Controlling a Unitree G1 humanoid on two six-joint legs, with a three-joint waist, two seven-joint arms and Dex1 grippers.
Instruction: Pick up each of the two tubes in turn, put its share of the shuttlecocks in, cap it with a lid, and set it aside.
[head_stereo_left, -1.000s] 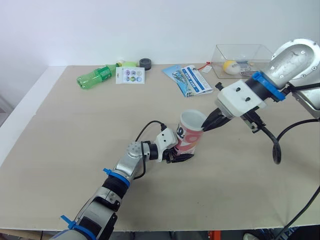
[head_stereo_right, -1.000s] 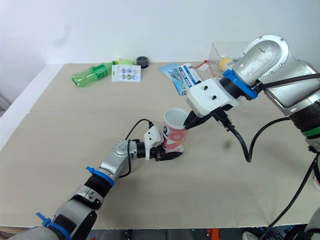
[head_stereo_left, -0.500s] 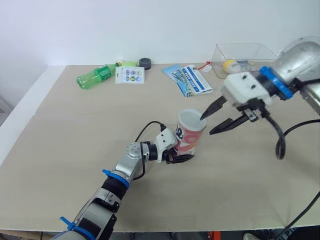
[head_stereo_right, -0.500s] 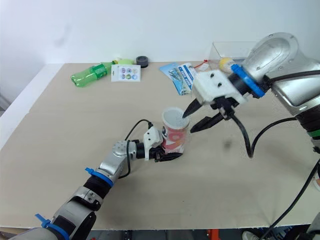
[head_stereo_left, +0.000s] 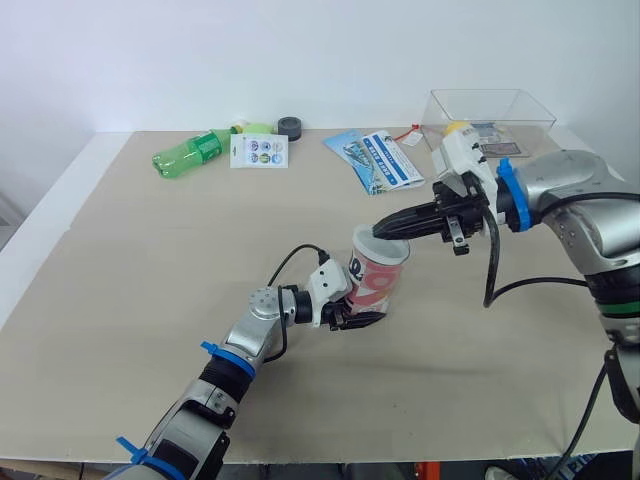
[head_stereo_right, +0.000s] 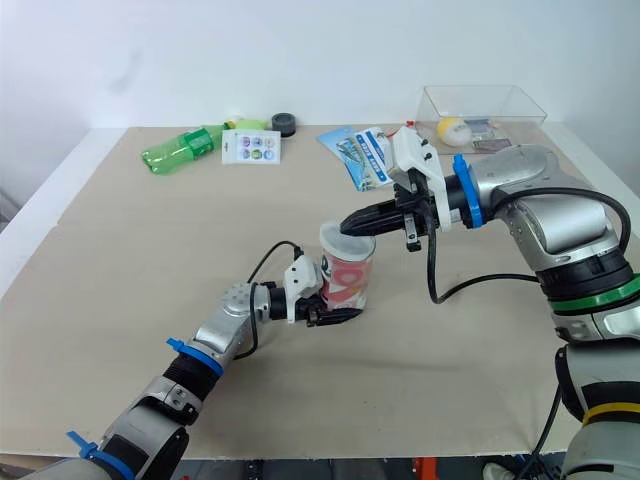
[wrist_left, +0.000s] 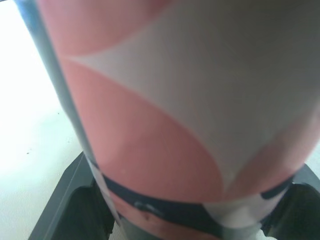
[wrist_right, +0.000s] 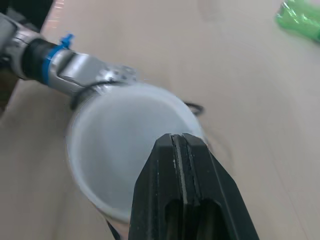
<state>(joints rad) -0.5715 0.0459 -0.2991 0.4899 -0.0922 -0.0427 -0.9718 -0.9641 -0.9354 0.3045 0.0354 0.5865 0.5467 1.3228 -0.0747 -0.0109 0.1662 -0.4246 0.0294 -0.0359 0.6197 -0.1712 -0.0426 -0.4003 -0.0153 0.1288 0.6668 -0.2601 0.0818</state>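
A short red-and-white tube (head_stereo_left: 378, 284) stands upright near the middle of the table, with a translucent white lid (head_stereo_left: 383, 245) on its mouth. My left gripper (head_stereo_left: 356, 311) is shut on the tube's lower part from the left; in the left wrist view the tube (wrist_left: 170, 100) sits between the black fingers (wrist_left: 75, 200). My right gripper (head_stereo_left: 381, 231) reaches in from the right, shut, with its tips over the middle of the lid. Seen from the right wrist, the closed fingertips (wrist_right: 179, 150) lie over the lid (wrist_right: 120, 160). The tube's contents are hidden.
At the back of the table lie a green bottle (head_stereo_left: 190, 152), a sticker card (head_stereo_left: 260, 150), a black ring (head_stereo_left: 291, 126) and a blue leaflet (head_stereo_left: 378, 160). A clear box (head_stereo_left: 500, 104) holding a yellow ball (head_stereo_left: 457, 128) stands at the back right.
A second ago the right gripper's shut tips were at the right edge of the tube's top. Then the lid sat on it and the gripper drew back open. Now it is shut over the lid's middle.
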